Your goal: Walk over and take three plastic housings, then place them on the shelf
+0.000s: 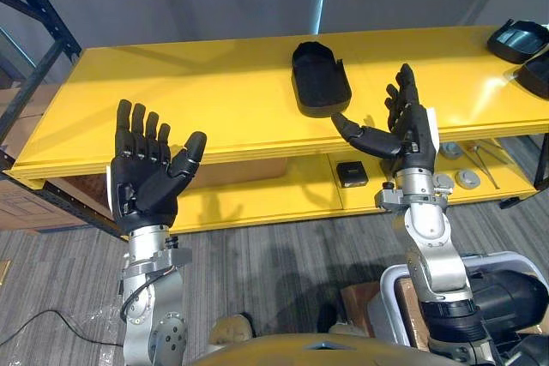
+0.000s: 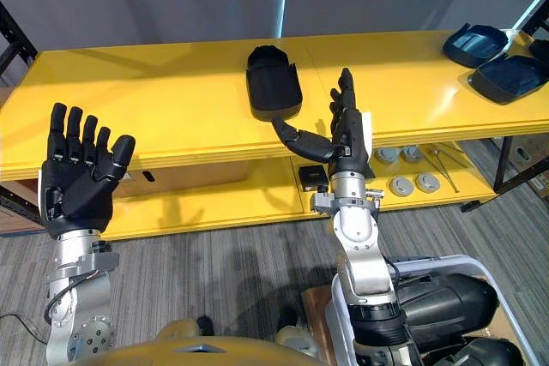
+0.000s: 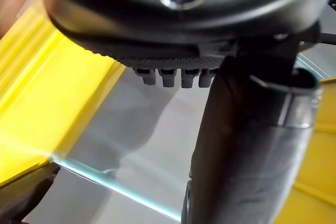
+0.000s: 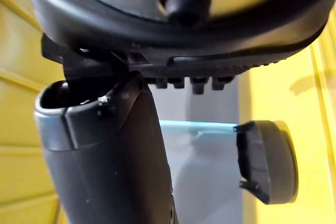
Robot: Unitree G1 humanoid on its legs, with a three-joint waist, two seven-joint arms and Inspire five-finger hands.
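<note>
Nearest you, your left hand (image 1: 141, 177) stood raised, fingers straight and spread, holding nothing. Your right hand (image 1: 412, 135), likewise open and empty, stood at the front edge of the yellow shelf (image 1: 214, 100). Just beyond it a black plastic housing (image 1: 319, 79) lay on the top board, with a second housing (image 2: 476, 45) and a third housing (image 2: 510, 77) far right. I judged this the placing step: next you needed to reach to that nearest housing and nudge it.

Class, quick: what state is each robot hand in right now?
Left hand: open, holding nothing.
Right hand: open, holding nothing, near the black housing.
</note>
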